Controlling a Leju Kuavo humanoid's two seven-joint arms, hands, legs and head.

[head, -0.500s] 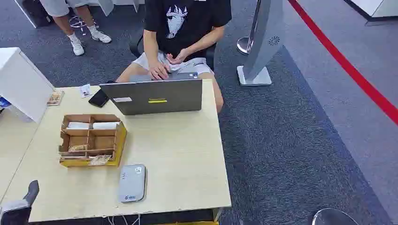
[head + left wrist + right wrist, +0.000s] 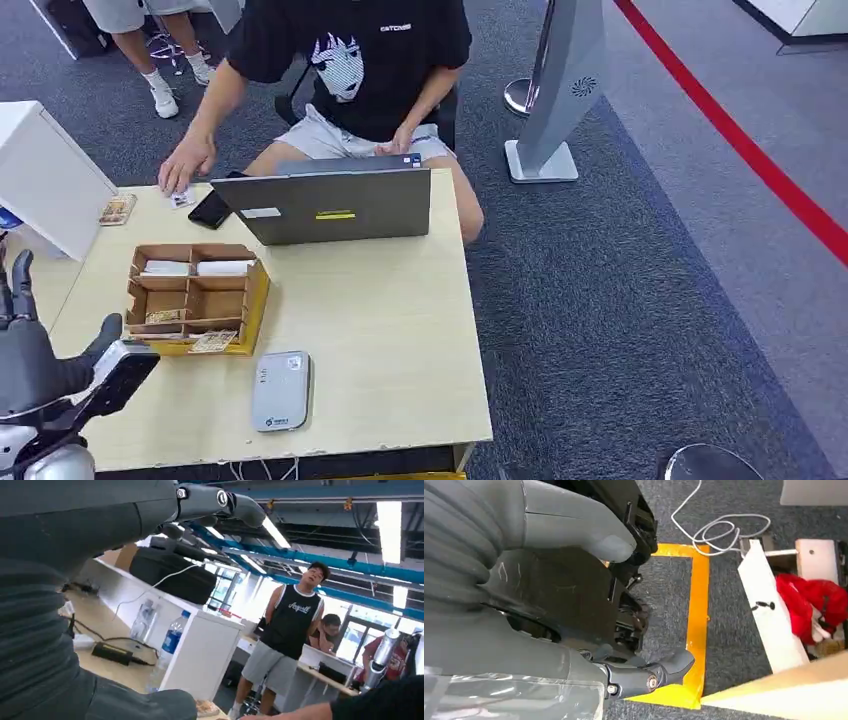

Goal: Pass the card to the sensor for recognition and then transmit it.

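Note:
A brown cardboard card box (image 2: pixel 252 290) stands on the left of the table, with white cards (image 2: pixel 166 267) in its far compartments and patterned cards (image 2: pixel 213 341) at its near side. The grey card sensor (image 2: pixel 281 390) lies flat just in front of the box, near the table's front edge. My left hand (image 2: pixel 30 350) is raised at the table's near left corner, left of the box, fingers spread and holding nothing. In the left wrist view that left hand (image 2: pixel 75 555) is empty too. My right hand (image 2: pixel 499 630) hangs low over the floor, thumb and fingers apart, empty.
A person sits behind a grey laptop (image 2: pixel 335 205) at the far edge and touches a small card (image 2: pixel 182 196) beside a black phone (image 2: pixel 210 210). A white box (image 2: pixel 45 180) stands at the far left, with another card (image 2: pixel 117 209) next to it. Yellow floor tape (image 2: pixel 696 610).
My left hand has risen into view at the near left corner. The person has leaned over and moved a hand from the laptop to the small card at the far left.

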